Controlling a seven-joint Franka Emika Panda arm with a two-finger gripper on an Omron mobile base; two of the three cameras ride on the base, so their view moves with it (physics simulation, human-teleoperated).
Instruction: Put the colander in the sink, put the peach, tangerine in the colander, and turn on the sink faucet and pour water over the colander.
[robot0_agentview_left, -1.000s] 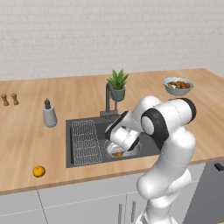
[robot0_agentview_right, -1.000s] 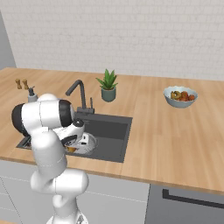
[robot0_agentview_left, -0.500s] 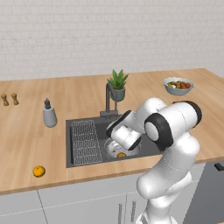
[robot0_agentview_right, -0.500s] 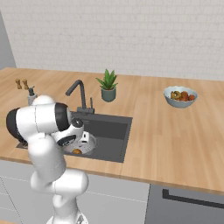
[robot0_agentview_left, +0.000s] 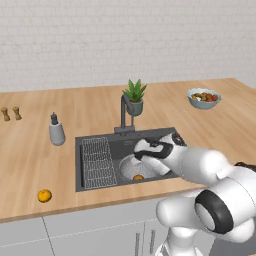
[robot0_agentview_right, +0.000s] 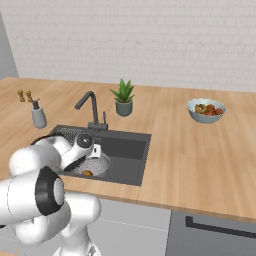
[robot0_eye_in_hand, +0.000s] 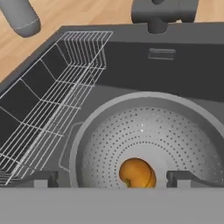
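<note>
Wooden table (robot0_agentview_left: 90, 107) surrounds the dark sink (robot0_agentview_left: 98, 142), where we see the colander (robot0_eye_in_hand: 109, 144) resting beside the wire rack (robot0_eye_in_hand: 52, 100). One orange fruit, which we take for the peach (robot0_eye_in_hand: 137, 173), lies inside the colander. Our hand (robot0_eye_in_hand: 112, 178) hangs just above it, fingers apart, gripping nothing. On the table, well left of the sink, sits the tangerine (robot0_agentview_left: 44, 195). Behind the basin stands the faucet (robot0_agentview_right: 90, 107).

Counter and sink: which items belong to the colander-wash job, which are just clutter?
Job:
- silvery perforated metal colander in the dark grey sink
- dull orange fruit in the colander, likely the peach
- bright orange fruit on the counter, likely the tangerine
- slim dark faucet
- open gripper

Clutter:
- potted plant
- pale fruit bowl
- grey soap dispenser
- two small brown shakers
</note>
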